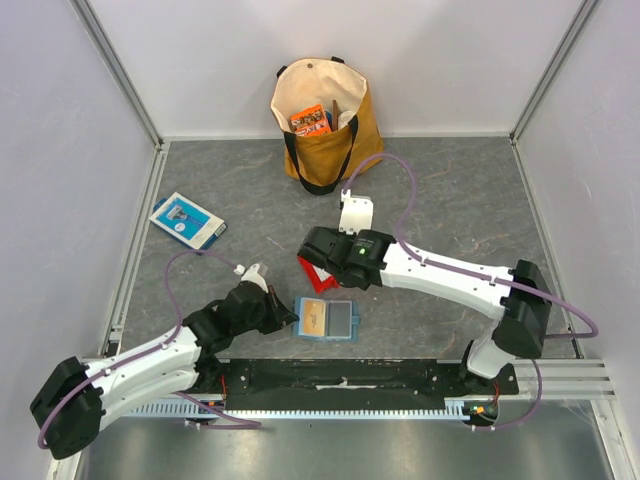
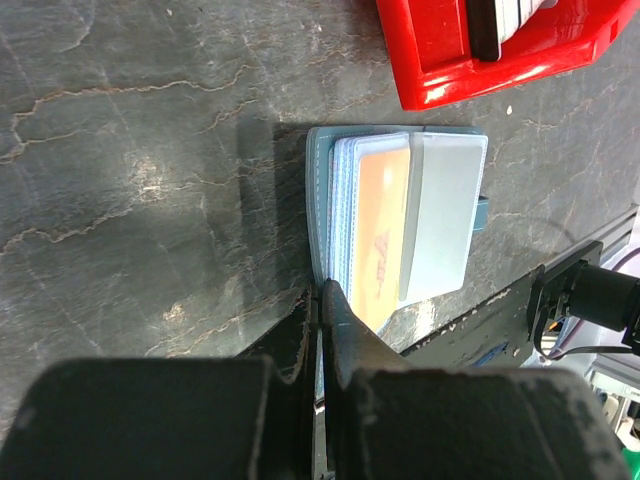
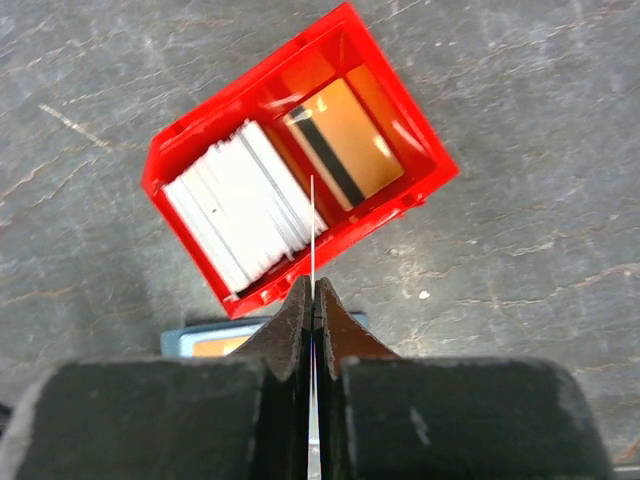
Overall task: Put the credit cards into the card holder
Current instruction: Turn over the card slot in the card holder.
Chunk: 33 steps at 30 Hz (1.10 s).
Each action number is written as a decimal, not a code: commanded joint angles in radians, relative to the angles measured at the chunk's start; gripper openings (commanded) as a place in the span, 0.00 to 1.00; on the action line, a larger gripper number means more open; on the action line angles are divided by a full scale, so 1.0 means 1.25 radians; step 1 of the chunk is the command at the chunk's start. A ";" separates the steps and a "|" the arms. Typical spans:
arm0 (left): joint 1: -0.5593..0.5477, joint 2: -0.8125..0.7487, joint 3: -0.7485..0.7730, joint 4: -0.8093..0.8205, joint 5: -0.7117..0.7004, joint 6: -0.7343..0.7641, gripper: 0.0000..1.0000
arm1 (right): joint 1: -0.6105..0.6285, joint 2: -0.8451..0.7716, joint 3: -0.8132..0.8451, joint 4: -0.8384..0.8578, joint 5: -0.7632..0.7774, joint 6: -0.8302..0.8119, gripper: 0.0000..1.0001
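The card holder [image 1: 328,320], a teal wallet, lies open near the table's front edge. An orange card [image 2: 380,225] shows in one of its clear pockets. My left gripper [image 2: 323,290] is shut on the edge of the card holder [image 2: 440,210], at its left cover. My right gripper [image 3: 312,292] hangs over the red bin [image 3: 190,160], shut on one thin white card [image 3: 312,235] seen edge-on. In the bin stand several white credit cards [image 3: 245,205], and a tan card with a black stripe [image 3: 345,150] lies beside them.
A tan tote bag [image 1: 322,120] holding packets stands at the back wall. A blue-and-white flat box [image 1: 186,220] lies at the left. A small white camera mount sits on the right arm. The red bin [image 1: 315,275] sits just behind the wallet.
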 commanded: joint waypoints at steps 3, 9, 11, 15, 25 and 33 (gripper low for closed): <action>-0.001 -0.017 0.020 0.029 0.016 0.018 0.02 | 0.020 -0.146 -0.179 0.288 -0.166 -0.061 0.00; 0.000 -0.029 0.011 0.027 0.015 0.015 0.02 | 0.039 -0.264 -0.409 0.550 -0.348 -0.080 0.00; -0.001 -0.038 0.007 0.031 0.014 0.009 0.02 | 0.053 -0.249 -0.427 0.583 -0.355 -0.066 0.00; -0.001 -0.062 -0.004 0.039 0.019 -0.008 0.02 | 0.116 -0.192 -0.420 0.653 -0.296 -0.061 0.00; -0.001 -0.115 -0.031 0.028 0.020 -0.040 0.02 | 0.204 -0.094 -0.406 0.702 -0.123 -0.019 0.00; -0.001 -0.123 -0.031 0.022 0.020 -0.042 0.02 | 0.217 -0.067 -0.412 0.688 -0.080 0.011 0.00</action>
